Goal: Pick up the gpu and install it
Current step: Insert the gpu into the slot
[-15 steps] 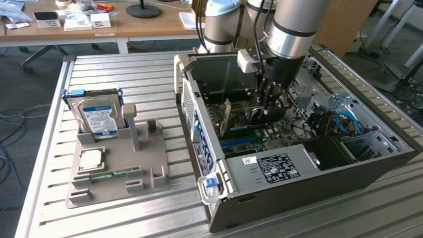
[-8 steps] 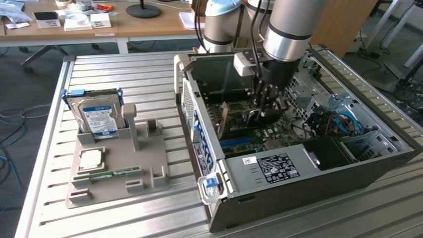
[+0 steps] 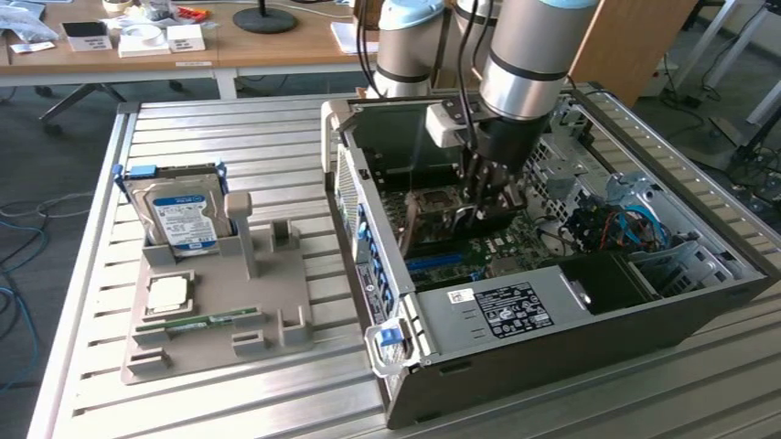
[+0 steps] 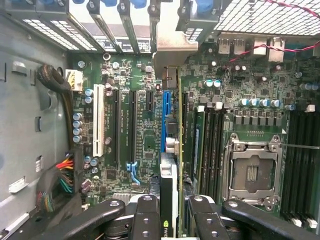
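One gripper (image 4: 170,212) has its two fingers (image 4: 146,215) closed part way on one gpu (image 4: 171,150), held on edge over the blue slot (image 4: 163,117) mid-frame inside the case (image 3: 732,274), with one drive (image 3: 183,215) far left.

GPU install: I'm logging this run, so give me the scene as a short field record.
gripper: shut on the gpu, down inside the case
gpu: held edge-on over the motherboard, by the blue slot
case: open, lying on the table
motherboard: CPU socket empty
holder: beside case, carries hard drive, CPU, memory stick
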### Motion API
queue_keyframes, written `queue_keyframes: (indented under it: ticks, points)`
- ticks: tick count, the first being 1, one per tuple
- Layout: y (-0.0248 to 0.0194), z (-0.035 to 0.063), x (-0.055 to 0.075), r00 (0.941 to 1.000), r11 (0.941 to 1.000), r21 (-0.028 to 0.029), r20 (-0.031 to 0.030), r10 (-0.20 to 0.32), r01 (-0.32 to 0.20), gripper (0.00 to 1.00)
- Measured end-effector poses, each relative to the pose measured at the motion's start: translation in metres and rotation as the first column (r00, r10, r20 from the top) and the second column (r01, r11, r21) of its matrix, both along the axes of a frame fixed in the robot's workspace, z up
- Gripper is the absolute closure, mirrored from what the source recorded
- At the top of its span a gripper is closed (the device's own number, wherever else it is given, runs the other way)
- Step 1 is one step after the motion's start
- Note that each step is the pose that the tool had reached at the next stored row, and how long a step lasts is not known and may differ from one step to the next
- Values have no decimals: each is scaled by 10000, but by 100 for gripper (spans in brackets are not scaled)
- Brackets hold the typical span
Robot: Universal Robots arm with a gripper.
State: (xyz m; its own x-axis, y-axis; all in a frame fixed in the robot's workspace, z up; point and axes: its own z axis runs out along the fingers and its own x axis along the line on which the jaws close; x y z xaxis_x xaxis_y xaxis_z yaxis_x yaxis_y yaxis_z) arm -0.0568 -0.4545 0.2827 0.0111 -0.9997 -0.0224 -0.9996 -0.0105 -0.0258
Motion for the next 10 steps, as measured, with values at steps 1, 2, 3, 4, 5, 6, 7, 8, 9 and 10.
queue_keyframes:
  ticks: [1,2,3,4,5,6,7,8,9,10]
  points:
    - [0,-6,-4,10000,10000,-1,0,-5,5,73]
    - [0,-10,-10,10000,10000,-2,-1,-9,9,73]
    - [-1,-13,-17,10000,10000,-2,0,-13,13,73]
    - [-1,-16,-24,10000,10000,-3,0,-18,18,73]
    - [0,-18,-28,10000,10000,-2,0,-25,25,73]
    - [0,-19,-29,10000,10000,-2,-1,-31,31,73]
    - [0,-22,-29,10000,10000,-1,-1,-56,56,73]
    - [0,-24,-29,9999,9999,0,0,-114,114,73]
    - [0,-25,-29,9998,9998,-1,0,-183,183,73]
    - [0,-25,-30,9997,9997,-1,-1,-236,236,73]
